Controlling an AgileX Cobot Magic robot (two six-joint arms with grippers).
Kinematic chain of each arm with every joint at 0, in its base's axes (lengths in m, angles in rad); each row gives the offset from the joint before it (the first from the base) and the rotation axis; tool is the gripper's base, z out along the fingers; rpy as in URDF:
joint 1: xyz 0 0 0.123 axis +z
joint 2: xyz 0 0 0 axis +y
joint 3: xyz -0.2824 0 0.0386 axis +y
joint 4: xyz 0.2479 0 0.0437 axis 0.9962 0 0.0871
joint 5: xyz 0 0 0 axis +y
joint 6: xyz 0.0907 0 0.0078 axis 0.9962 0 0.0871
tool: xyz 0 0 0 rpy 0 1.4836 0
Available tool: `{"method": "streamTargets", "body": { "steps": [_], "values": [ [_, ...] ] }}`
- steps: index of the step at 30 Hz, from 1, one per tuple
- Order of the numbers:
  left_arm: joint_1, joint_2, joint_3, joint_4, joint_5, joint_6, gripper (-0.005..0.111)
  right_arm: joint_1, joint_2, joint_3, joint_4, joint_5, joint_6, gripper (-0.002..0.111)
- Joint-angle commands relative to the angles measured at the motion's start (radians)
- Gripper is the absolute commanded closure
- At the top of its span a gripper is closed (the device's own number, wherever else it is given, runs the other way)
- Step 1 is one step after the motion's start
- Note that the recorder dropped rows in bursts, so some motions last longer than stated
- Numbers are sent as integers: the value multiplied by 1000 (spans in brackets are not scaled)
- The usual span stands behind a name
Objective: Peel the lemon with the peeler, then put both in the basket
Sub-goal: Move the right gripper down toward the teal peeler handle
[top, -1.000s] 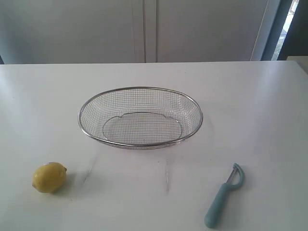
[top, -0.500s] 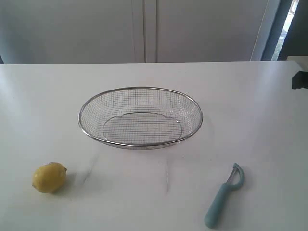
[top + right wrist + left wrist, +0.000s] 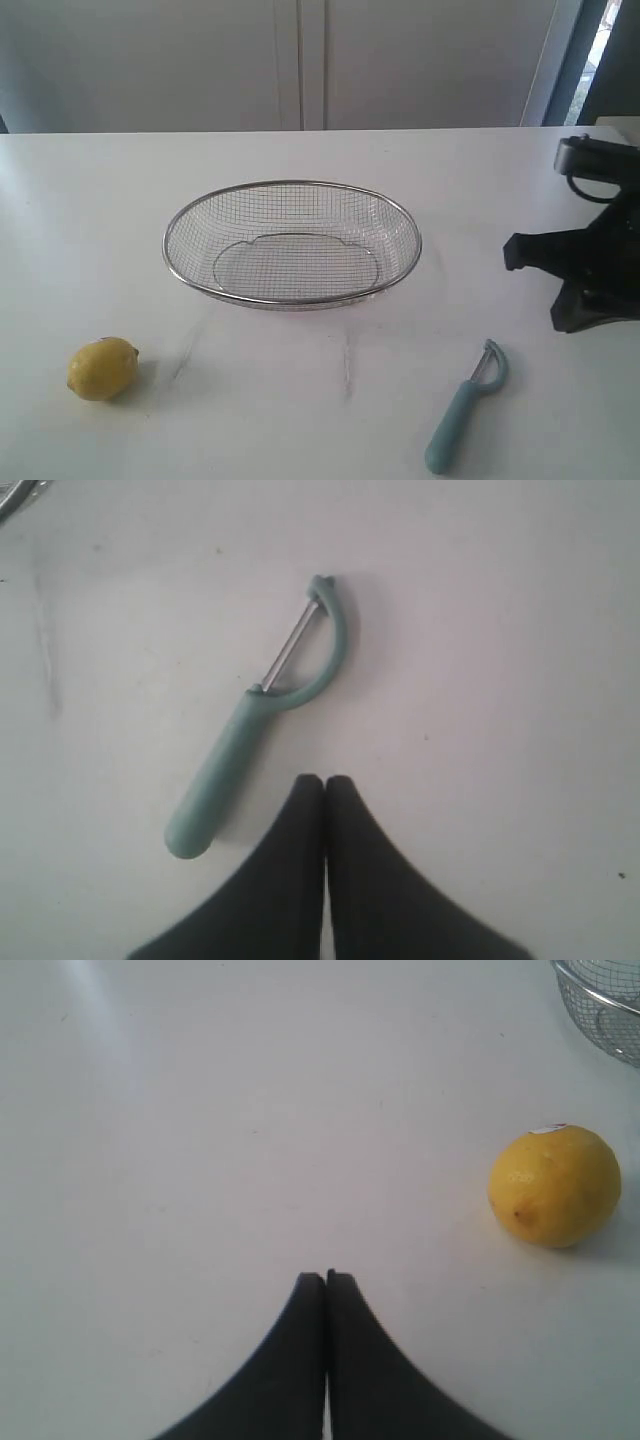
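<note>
Task unstarted: my left hand (image 3: 326, 1278) and right hand (image 3: 325, 780) are closed, empty; lemon (image 3: 102, 368) unpeeled, peeler (image 3: 462, 408) on tabletop (image 3: 100, 200), both outside basket (image 3: 290, 184).

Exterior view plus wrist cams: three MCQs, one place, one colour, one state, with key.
1. The small yellow oval lemon, relative to the shallow silver wire-mesh basket? A inside it B outside it, on the white table C on its rim
2. Handle colour of the metal-bladed peeler? A red B light teal C black
3. State of left gripper and right gripper? A both shut, empty B both open C right shut on peeler
1 B: lemon lies on the table. 2 B: handle shows teal. 3 A: jaws pressed together, nothing between.
</note>
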Motion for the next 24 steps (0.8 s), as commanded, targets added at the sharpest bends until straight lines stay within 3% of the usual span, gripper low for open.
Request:
{"method": "streamTargets", "body": {
  "steps": [1, 24],
  "values": [
    [1, -4, 7, -3, 3, 0, 107, 65, -1, 15, 13, -23, 37, 108],
    [1, -4, 7, -3, 3, 0, 107, 319, 100, 15, 6, -107, 222, 108]
  ]
}}
